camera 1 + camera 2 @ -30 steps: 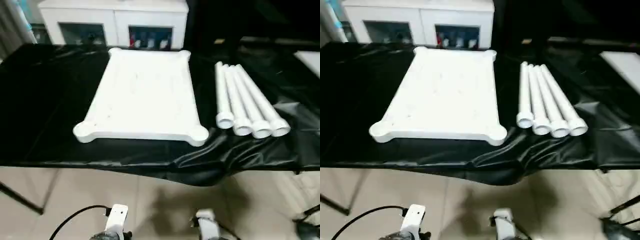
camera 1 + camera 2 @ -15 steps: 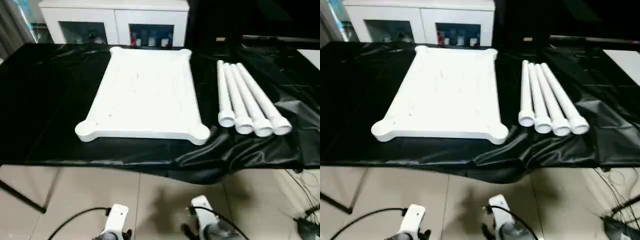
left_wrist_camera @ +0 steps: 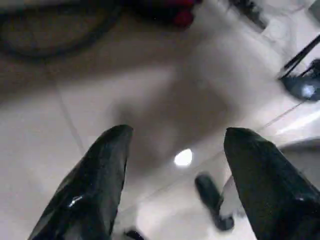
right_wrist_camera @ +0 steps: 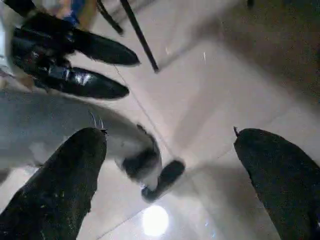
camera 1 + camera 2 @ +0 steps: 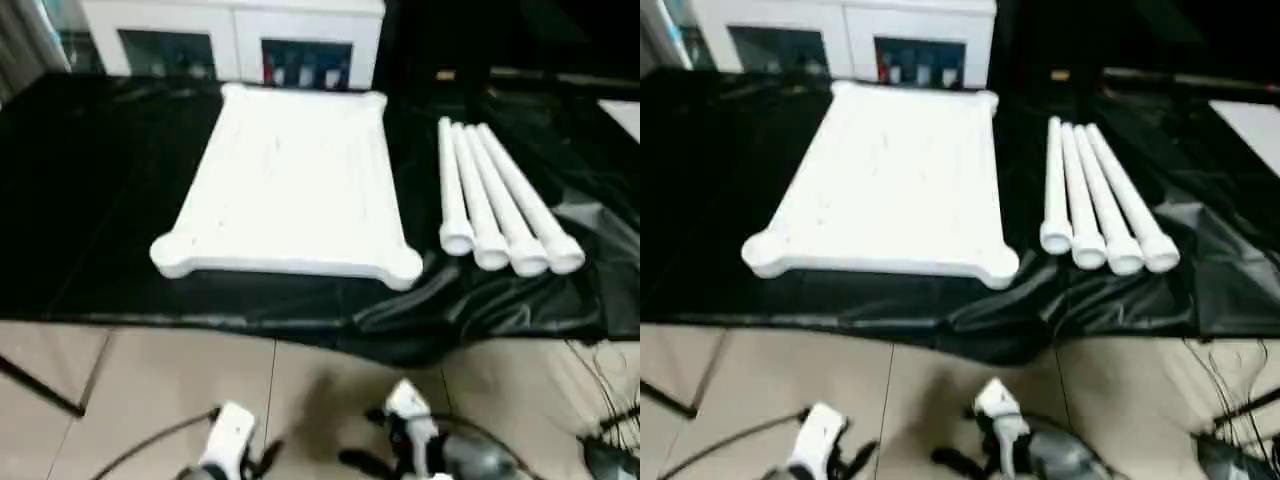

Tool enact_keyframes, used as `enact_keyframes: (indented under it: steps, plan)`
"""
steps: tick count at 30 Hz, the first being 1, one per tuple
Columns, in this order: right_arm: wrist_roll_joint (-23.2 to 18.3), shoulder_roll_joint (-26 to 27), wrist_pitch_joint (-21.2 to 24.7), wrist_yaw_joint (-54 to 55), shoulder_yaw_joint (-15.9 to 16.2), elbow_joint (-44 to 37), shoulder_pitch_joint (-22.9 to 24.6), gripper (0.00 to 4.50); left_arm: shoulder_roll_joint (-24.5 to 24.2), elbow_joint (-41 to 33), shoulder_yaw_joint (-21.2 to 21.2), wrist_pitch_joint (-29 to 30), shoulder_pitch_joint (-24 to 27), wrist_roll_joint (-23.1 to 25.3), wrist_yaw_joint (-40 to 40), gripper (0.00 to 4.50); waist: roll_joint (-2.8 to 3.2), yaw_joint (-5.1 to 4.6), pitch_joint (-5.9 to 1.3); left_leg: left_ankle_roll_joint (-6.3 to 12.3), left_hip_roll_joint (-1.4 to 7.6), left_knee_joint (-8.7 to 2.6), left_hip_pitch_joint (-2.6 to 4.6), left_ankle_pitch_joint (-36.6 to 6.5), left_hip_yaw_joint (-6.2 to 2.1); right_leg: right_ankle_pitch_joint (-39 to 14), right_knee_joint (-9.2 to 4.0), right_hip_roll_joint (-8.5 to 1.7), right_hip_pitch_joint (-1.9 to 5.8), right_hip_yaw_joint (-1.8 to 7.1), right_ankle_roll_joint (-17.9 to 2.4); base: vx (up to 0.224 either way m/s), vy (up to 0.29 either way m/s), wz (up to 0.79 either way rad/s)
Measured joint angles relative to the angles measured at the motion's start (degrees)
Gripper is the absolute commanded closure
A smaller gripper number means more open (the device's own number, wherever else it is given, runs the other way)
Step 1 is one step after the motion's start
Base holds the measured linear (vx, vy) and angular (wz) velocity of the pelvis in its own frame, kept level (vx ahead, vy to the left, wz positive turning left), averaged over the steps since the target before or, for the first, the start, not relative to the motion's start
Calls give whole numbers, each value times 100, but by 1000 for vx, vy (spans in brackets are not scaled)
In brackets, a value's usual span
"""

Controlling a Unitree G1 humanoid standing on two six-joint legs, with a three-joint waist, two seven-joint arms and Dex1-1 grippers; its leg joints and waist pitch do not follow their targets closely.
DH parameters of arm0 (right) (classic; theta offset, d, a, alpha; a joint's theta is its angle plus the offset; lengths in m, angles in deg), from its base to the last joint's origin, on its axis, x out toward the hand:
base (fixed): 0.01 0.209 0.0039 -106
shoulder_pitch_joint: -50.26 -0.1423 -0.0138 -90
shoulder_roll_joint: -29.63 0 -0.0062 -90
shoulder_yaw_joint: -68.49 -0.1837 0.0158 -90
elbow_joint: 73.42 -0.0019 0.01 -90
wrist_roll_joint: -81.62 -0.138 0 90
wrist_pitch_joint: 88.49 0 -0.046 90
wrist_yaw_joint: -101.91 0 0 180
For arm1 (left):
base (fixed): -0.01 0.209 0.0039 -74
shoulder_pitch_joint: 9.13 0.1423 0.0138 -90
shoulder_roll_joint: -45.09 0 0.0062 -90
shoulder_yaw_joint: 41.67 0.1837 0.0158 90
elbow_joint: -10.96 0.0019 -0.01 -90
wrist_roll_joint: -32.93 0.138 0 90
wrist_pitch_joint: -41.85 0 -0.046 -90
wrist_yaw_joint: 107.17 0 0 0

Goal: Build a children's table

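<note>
The children's table lies in parts on a black-covered bench. Its white square top (image 5: 290, 185) lies flat at the middle, with round sockets at the corners. Several long white tube legs (image 5: 500, 200) lie side by side to its right, open ends toward me. Both arms hang low over the tiled floor, nearer me than the bench's front edge. My left gripper (image 3: 177, 135) is open with bare floor between its black fingers (image 3: 100, 175). My right gripper (image 4: 170, 132) is wide open and holds nothing.
The black cloth (image 5: 470, 310) droops over the bench's front edge in folds. A white cabinet (image 5: 230, 30) with glass doors stands behind the bench. A black bench leg (image 5: 40, 385) slants at the left, and cables (image 5: 600, 400) lie on the floor at the right.
The view has shifted a little. At the bottom edge more of my right forearm shows, and both wrists have turned a good deal. The table top and legs have not moved.
</note>
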Motion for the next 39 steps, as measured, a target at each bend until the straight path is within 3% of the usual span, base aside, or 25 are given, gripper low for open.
enact_keyframes:
  steps: [4, 9, 11, 13, 15, 17, 19, 21, 24, 28, 30, 32, 34, 37, 39]
  plan:
    - [-546, -336, 726, -356, -26, -1520, 302, 0, -222, -1618, 12, 271, 504, -285, -223, 116, 13, -2, -2, -10, 9, 0, 12, -5, 1, 0, 3, 2, 9, 4, 0, 0, 0, 0]
    - [-1054, -685, 1439, -479, -96, -2811, 508, 0, -556, -3340, 1, 975, 1077, -710, -415, 116, 31, -10, -3, -11, 11, 9, 9, -5, 4, 1, 3, 7, 6, 10, 1, 0, 0, 0]
    - [-1595, -969, 2065, -479, -332, -3685, 560, 0, -794, -4376, -45, 1432, 1377, -1052, -416, 116, 34, -10, 3, -10, 11, 11, 8, -4, 4, 6, -2, 9, 5, 13, 9, 0, 0, 0]
    - [-2177, -1082, 2650, -265, -761, -4381, 298, 0, -905, -5331, -257, 1917, 1373, -1448, -289, 116, 26, -4, 2, -13, 11, 11, 14, -3, 5, 10, 7, 11, 6, 15, 15, 0, 0, 0]
    - [-2714, -970, 3177, 285, -1207, -4783, -214, 0, -882, -6082, -486, 2331, 1080, -1816, 44, 116, 21, -5, 3, -32, 10, 12, 21, 10, 9, 14, 33, 11, 2, 18, 15, 0, 0, 0]
    - [-2932, -760, 3354, 890, -1595, -4916, -735, 0, -652, -6417, -803, 2389, 478, -1986, 441, 116, -4, 3, -7, -50, 9, 12, 27, 34, 17, 15, 63, 11, -4, 15, 14, 0, 0, 0]
    - [-2645, -418, 3315, 1569, -1770, -4903, -1123, 0, -234, -6352, -1219, 2282, -179, -1863, 1012, 116, -25, 6, -7, -77, 18, 11, 27, 56, 16, 21, 80, 23, -8, 11, 11, 0, 0, 0]
    - [-2050, -102, 3201, 2226, -1744, -4927, -1209, 0, 92, -6150, -1507, 2149, -720, -1627, 1694, 116, -46, 1, -23, -87, 17, 11, 28, 74, 10, 26, 80, 38, -6, 11, 14, 0, 0, 0]
    - [-2033, 11, 3549, 2718, -1701, -4918, -1071, 0, 168, -5976, -1663, 2428, -848, -1634, 2240, 116, -92, -7, -13, -103, 17, 10, 16, 82, 3, 41, 74, 48, -15, 16, 40, 0, 0, 0]
    - [-1759, 266, 3518, 3699, -1748, -4538, -1195, 0, 14, -5515, -1445, 3133, -1153, -1223, 2467, 116, -75, -1, -10, -119, 23, 15, 10, 92, -4, 65, 74, 62, -21, 19, 72, 0, 0, 0]
    - [-1399, 498, 3073, 4064, -1824, -4163, -1322, 0, 191, -5133, -1365, 3046, -1308, -1068, 2450, 116, -29, -7, 2, -128, 22, 19, 5, 97, -2, 72, 69, 61, -23, 24, 59, 0, 0, 0]
    - [-682, 535, 2492, 4432, -1676, -3876, -1340, 0, 324, -4784, -1196, 2850, -1410, -850, 2443, 116, -3, -6, -1, -140, 22, 19, 3, 104, -3, 74, 68, 61, -25, 23, 55, 0, 0, 0]
    - [-373, 421, 2379, 4565, -1540, -3685, -1325, 0, 239, -4672, -891, 2847, -1399, -633, 2421, 116, -8, -7, -3, -143, 27, 19, 4, 106, -7, 82, 71, 69, -25, 22, 68, 0, 0, 0]
    - [-569, 602, 2452, 4598, -1593, -3664, -1173, 0, 57, -4696, -677, 2838, -1224, -418, 2415, 116, -10, -30, -3, -140, 40, 12, 7, 104, -10, 81, 76, 85, -29, 22, 67, 0, 0, 0]
    - [-605, 696, 2378, 4614, -1446, -3634, -1037, 0, 30, -4850, -741, 2770, -991, -462, 2350, 116, 2, -41, 2, -138, 43, 12, 2, 102, -11, 77, 82, 87, -42, 20, 60, 0, 0, 0]
